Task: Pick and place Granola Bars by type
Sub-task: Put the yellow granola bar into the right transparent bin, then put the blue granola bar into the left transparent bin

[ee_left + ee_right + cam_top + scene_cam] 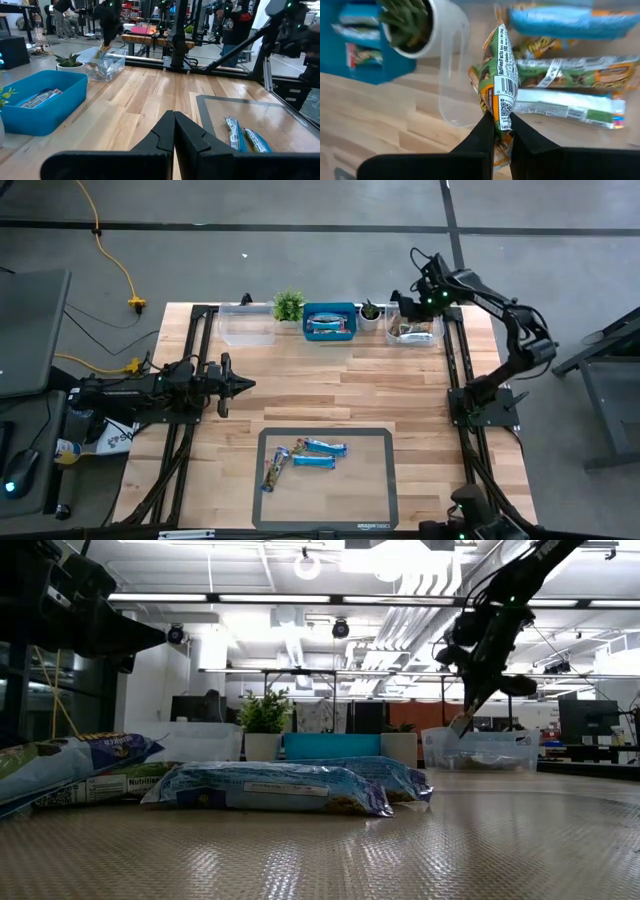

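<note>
My right gripper is shut on a green-and-orange granola bar above the clear bin at the table's far right. That bin holds several multicoloured bars. Light blue bars and multicoloured ones lie flat on the grey mat near the front edge. A blue bin at the far middle holds light blue bars. My left gripper is shut and empty, low over the table's left half, pointing right. My right gripper pinches the green-and-orange bar between its two fingers near one end, by the barcode. The fingers come from above, slanting down. The bar reaches on past the fingertips along their line, clear above the clear bin's near-left corner.
An empty clear bin stands at the far left. Two small potted plants flank the blue bin. Bare wood lies between the mat and the bins. Black rails run along the table's left and right sides.
</note>
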`<action>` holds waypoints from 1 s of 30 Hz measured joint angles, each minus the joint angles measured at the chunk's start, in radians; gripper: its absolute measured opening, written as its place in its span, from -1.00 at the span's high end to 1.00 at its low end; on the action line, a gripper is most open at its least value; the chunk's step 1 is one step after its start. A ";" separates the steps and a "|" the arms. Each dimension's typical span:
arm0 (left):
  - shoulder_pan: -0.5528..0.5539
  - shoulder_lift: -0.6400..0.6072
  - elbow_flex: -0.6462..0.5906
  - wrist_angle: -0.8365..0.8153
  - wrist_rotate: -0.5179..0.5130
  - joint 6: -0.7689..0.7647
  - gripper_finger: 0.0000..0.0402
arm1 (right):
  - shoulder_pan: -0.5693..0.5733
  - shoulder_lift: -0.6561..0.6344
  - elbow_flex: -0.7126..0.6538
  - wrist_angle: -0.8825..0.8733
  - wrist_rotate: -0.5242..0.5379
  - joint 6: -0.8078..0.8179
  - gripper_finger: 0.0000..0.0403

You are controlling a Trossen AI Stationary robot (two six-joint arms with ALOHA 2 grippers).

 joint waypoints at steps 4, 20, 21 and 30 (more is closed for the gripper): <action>0.000 0.000 0.000 0.000 0.000 0.000 0.99 | 0.001 0.062 0.000 0.007 0.004 -0.003 0.92; 0.000 0.000 0.000 0.000 0.000 0.000 0.99 | 0.002 0.111 0.000 0.020 0.327 0.038 0.75; 0.000 0.000 0.000 0.000 0.000 0.000 0.99 | 0.002 0.111 0.000 0.018 0.331 0.037 0.71; 0.000 0.000 0.000 0.000 0.000 0.000 0.99 | 0.002 0.111 0.000 0.002 0.391 0.047 0.29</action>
